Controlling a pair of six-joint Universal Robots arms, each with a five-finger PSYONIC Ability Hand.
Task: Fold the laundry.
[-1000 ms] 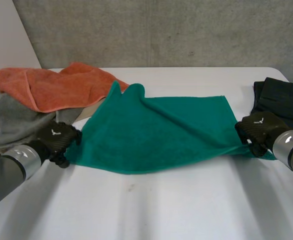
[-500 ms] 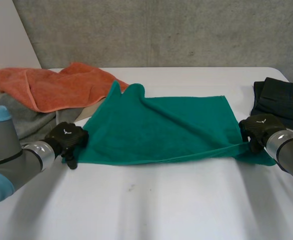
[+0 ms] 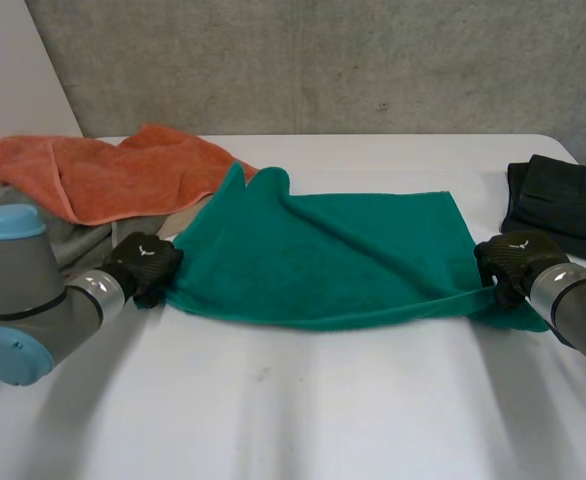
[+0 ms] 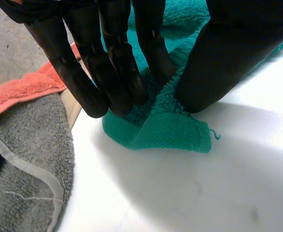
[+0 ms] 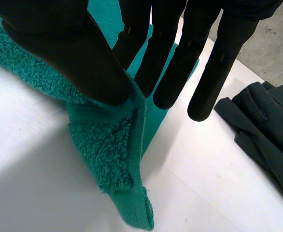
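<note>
Bright, even light fills the white table (image 3: pixel 303 420) (soft shadow under the green towel (image 3: pixel 323 260)).

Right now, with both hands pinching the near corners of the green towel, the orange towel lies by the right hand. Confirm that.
Not quite. The head view shows the orange towel by the left hand, not the right. What lies beside the right hand is a dark folded garment. The rest holds: both hands pinch the near corners of the green towel.

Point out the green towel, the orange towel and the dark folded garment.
green towel (image 3: pixel 323 260), head view, middle of the cloth.
orange towel (image 3: pixel 113 178), head view, its upper face.
dark folded garment (image 3: pixel 565 205), head view, its middle.
</note>
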